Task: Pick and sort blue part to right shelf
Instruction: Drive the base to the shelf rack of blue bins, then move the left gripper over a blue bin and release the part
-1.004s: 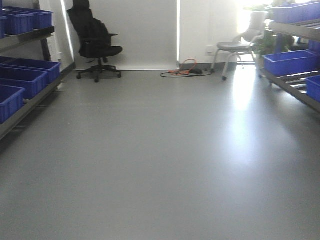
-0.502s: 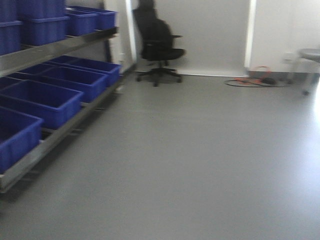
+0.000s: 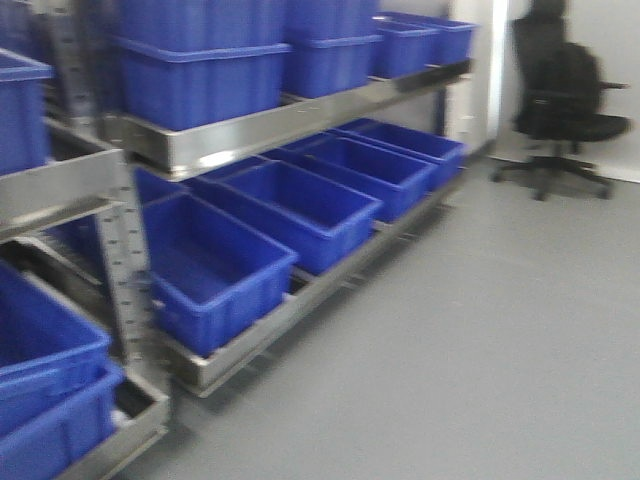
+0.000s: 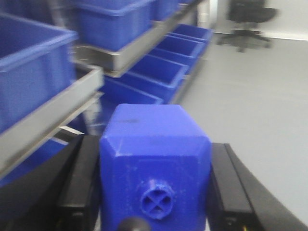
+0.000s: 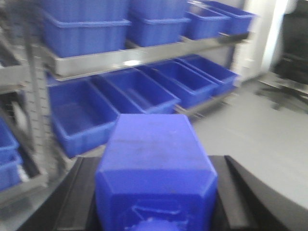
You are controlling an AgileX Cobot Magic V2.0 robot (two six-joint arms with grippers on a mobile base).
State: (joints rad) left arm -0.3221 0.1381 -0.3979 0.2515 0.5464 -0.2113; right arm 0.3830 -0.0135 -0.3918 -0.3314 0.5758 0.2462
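The left gripper point(image 4: 155, 185) clamps the blue part point(image 4: 154, 144), the right gripper point(image 5: 154, 192) a second blue block point(image 5: 154, 149); four open bins point(image 3: 225, 300) line one shelf point(image 3: 305, 298).

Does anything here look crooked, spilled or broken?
Nothing stands out. The blue bins sit in straight rows on the metal shelves, none overturned. The left gripper holds the blue part squarely, the right gripper a similar blue block. The blur would hide small damage.

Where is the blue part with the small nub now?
In the left wrist view, the blue part is held in the left gripper, low centre, with the metal shelf of blue bins behind to its left.
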